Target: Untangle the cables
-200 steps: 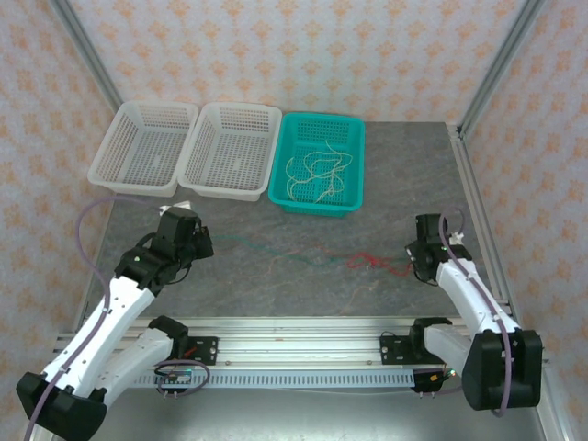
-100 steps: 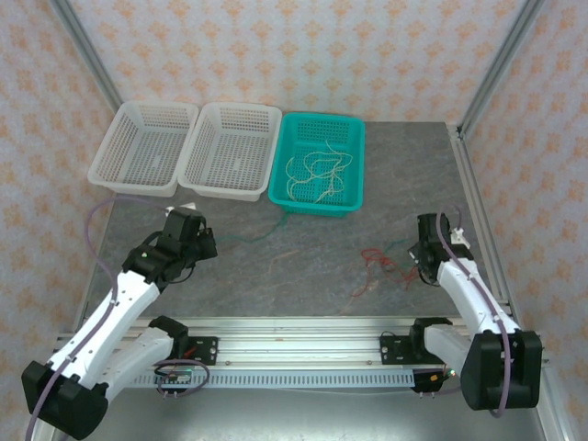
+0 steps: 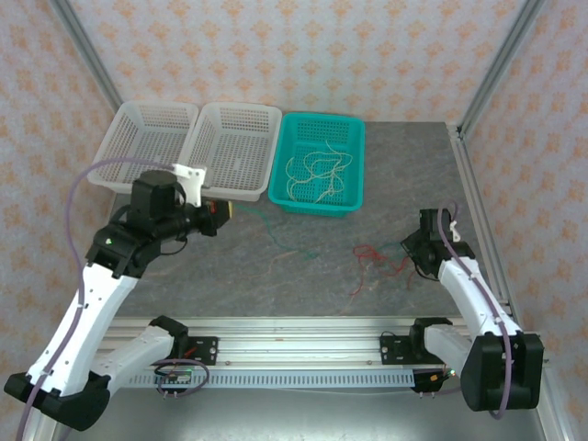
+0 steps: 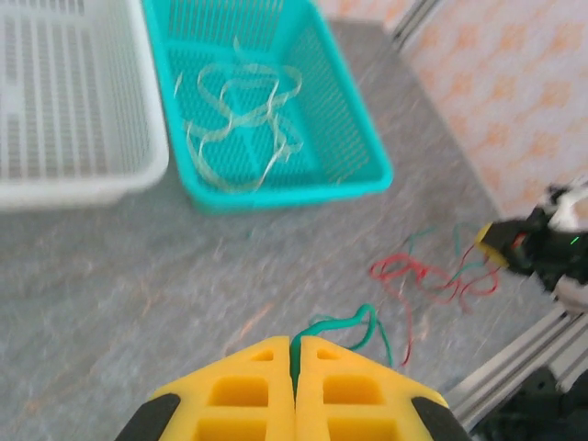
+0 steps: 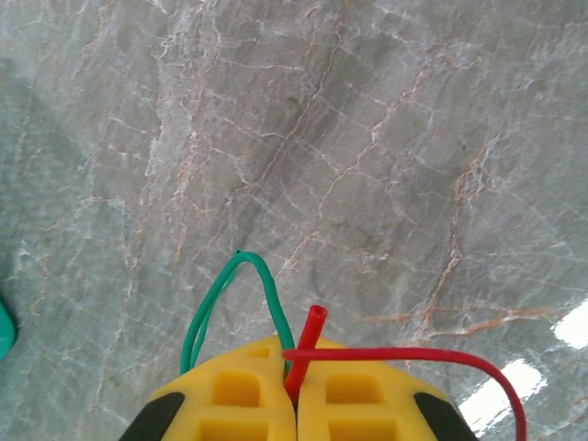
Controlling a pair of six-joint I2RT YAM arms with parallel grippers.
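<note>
Grey stone-look tabletop (image 3: 276, 299), patterned wall panels around; green cable (image 4: 354, 322) and red cable (image 3: 377, 255) held between the two arms.

Left gripper (image 4: 296, 342) is pinched together on one end of the green cable, raised near the white baskets (image 3: 220, 195). That cable trails down to mid-table, ending short of a loose tangle of the red one with another green one, just beside the right gripper (image 5: 296, 354), whose pads are clamped on the red cable's end. A green loop emerges at the same seam. Cream cables (image 3: 317, 175) lie loose in the teal basket (image 3: 317, 207). Judgement: wires are light, limp and smooth-jacketed, so they are likely to slip from foam pads. Grip near the ends, seated deep, and draw apart slowly so crossings slide rather than cinch.
</note>
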